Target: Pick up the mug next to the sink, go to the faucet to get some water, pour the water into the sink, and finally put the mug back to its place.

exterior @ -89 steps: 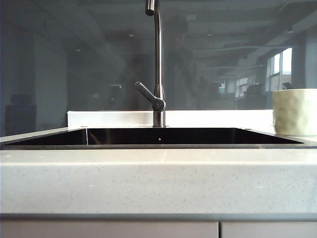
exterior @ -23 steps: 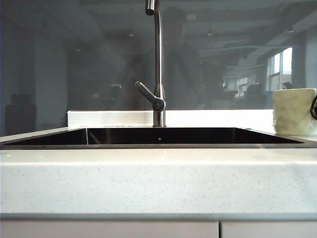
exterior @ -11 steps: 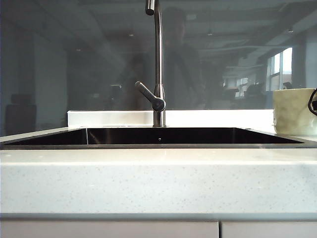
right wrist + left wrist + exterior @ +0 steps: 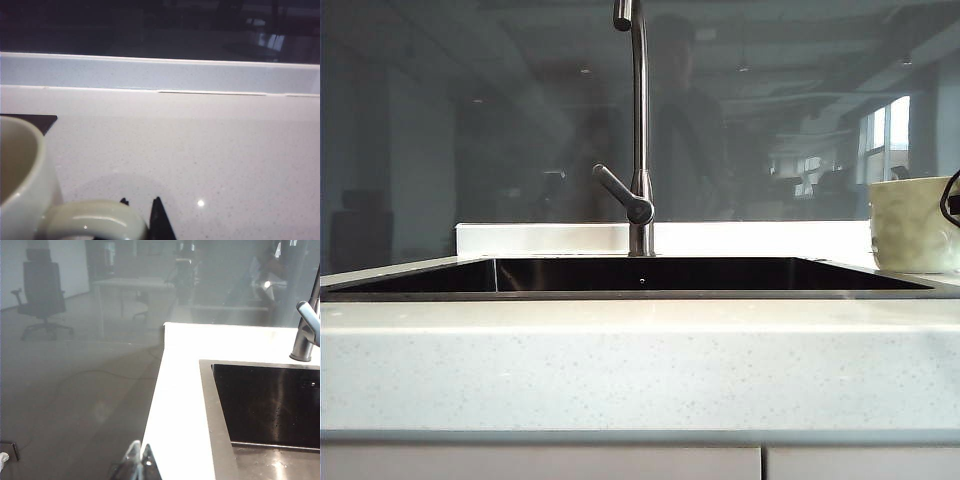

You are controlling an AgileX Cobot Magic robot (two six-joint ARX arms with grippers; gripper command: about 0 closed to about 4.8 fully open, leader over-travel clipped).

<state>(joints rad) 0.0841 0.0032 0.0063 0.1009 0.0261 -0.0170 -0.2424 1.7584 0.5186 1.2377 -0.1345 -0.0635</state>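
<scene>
Mug (image 4: 912, 226) stood on the worktop (image 4: 640, 360) right of the sink (image 4: 640, 292). Right pincer (image 4: 140, 220) pinched its handle (image 4: 95, 217), likely for lifting. Left pincer (image 4: 136, 460), pressed together, idled at the worktop's left side.

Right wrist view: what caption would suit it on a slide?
Right gripper closing around the handle of the cream mug on the speckled countertop.
</scene>
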